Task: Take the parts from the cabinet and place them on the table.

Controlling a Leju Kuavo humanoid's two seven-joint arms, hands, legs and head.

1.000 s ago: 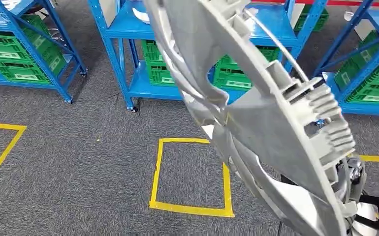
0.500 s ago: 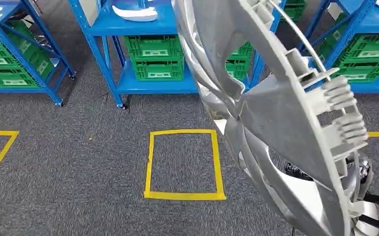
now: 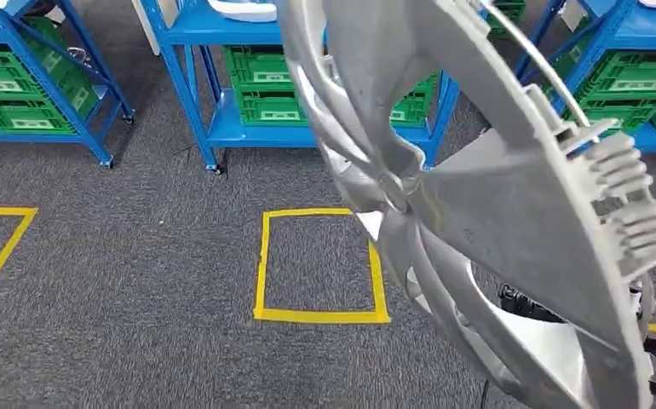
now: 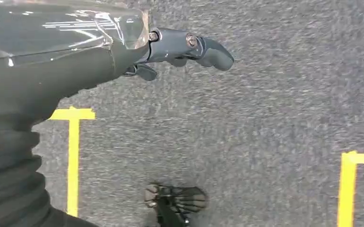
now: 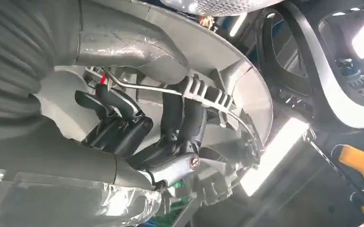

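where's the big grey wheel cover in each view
Head view: the grey wheel cover fills the centre and right, from top edge to bottom.
Left wrist view: not in it; the left robot hand hangs over carpet.
Right wrist view: it spans the middle behind the right robot hand, which grips it.
Shared landmark: the cover's ribbed clips.

My right hand (image 5: 142,137) grips with fingers (image 5: 180,118) curled tight; my left hand (image 4: 180,49) hangs loose (holding nothing).

A warehouse or factory floor is indicated by blue steel racks (image 3: 222,128), stacked green crates (image 3: 273,85) and yellow tape squares (image 3: 320,264) marked on grey carpet (image 3: 137,281).
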